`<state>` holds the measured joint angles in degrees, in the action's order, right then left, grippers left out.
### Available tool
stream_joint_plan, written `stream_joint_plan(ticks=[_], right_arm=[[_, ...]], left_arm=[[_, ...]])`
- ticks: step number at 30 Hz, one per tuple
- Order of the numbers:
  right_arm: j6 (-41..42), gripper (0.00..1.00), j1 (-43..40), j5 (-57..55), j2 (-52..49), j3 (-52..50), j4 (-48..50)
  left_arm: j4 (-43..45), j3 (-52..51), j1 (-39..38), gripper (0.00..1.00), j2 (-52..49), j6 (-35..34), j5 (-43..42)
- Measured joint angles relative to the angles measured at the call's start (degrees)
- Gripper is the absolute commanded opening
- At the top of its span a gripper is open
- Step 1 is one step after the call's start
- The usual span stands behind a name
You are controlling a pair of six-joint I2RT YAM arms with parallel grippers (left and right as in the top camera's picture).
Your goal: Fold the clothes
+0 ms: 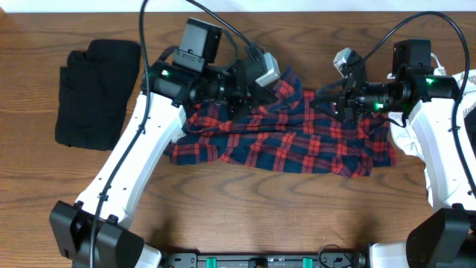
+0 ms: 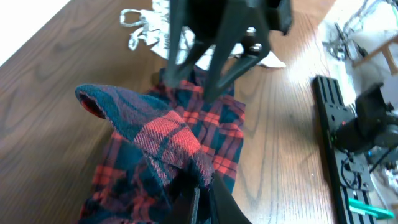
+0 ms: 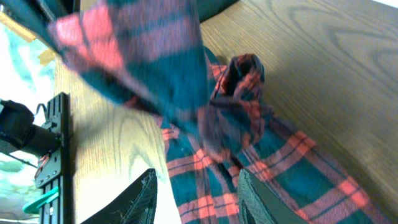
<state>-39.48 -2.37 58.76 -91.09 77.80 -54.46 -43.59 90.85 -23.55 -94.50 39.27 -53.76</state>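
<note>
The red-and-navy plaid shirt (image 1: 275, 145) lies crumpled across the middle of the table. My left gripper (image 1: 269, 95) is over its back left part, shut on a fold of the cloth. In the left wrist view that fold (image 2: 155, 134) rises in a peak out of the closed fingertips (image 2: 200, 198). My right gripper (image 1: 326, 103) hovers over the shirt's back right part. Its fingers (image 3: 140, 199) stand apart, and flat plaid cloth (image 3: 205, 186) lies below the gap with nothing pinched. A raised bunch of the shirt (image 3: 239, 93) shows just ahead of them.
A black garment (image 1: 97, 93) lies folded at the far left of the table. A white printed garment (image 1: 467, 82) sits at the right edge, partly under the right arm, and the left wrist view also catches this white garment (image 2: 149, 28). A black rail (image 2: 339, 143) runs along the table's front edge.
</note>
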Motion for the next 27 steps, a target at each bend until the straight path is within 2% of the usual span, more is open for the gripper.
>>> stream_joint_plan(ticks=[5, 9, 13, 20, 22, 24, 26, 27], right_arm=[[-0.5, 0.41, 1.0, 0.7, 0.0, 0.0, 1.0], [-1.1, 0.30, 1.5, 0.9, 0.0, 0.0, 1.3], [-1.3, 0.38, 2.3, 0.9, 0.0, 0.0, 1.5], [-1.4, 0.36, 3.7, 0.9, 0.0, 0.0, 2.3], [-1.5, 0.25, 4.0, 0.9, 0.0, 0.0, 2.8], [-1.7, 0.05, 4.1, 0.9, 0.0, 0.0, 3.1], [-1.7, 0.01, 4.1, 1.0, 0.0, 0.0, 3.0], [-1.4, 0.01, 4.1, 0.9, 0.0, 0.0, 2.9]], left_arm=[[-1.3, 0.0, -0.7, 0.06, 0.0, 1.6, 0.0], [-1.5, 0.0, -0.7, 0.06, 0.0, 1.8, 0.1], [-1.6, 0.0, -1.0, 0.06, 0.0, 1.9, 0.2], [-1.6, 0.0, -3.2, 0.06, 0.0, 2.8, 0.2], [-1.6, 0.0, -3.4, 0.06, 0.0, 2.8, 0.2], [-1.7, 0.0, -3.4, 0.06, 0.0, 2.8, 0.2], [-1.7, 0.0, -3.4, 0.06, 0.0, 2.8, 0.4], [-1.7, 0.0, -3.4, 0.10, 0.0, 2.8, 0.7]])
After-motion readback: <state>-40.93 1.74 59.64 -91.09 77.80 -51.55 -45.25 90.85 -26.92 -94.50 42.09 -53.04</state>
